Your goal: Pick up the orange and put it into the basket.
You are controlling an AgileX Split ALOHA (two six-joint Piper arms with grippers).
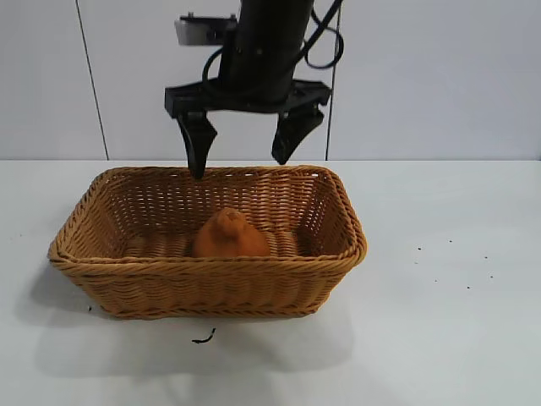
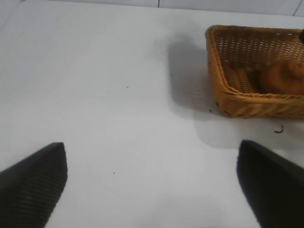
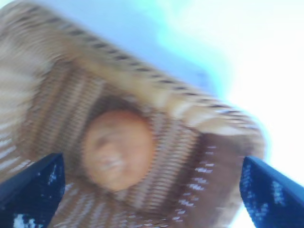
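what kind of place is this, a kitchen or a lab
Probably a lab test bench, not a kitchen: a bare white table, plain white wall panels behind, and a robot gripper open above a wicker basket holding one orange.

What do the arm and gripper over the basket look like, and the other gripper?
The right gripper is matte black, with two tapered fingers on a crossbar; black cables loop beside the dark arm, near a pale grey box. The left gripper shows two dark, finely textured fingers.
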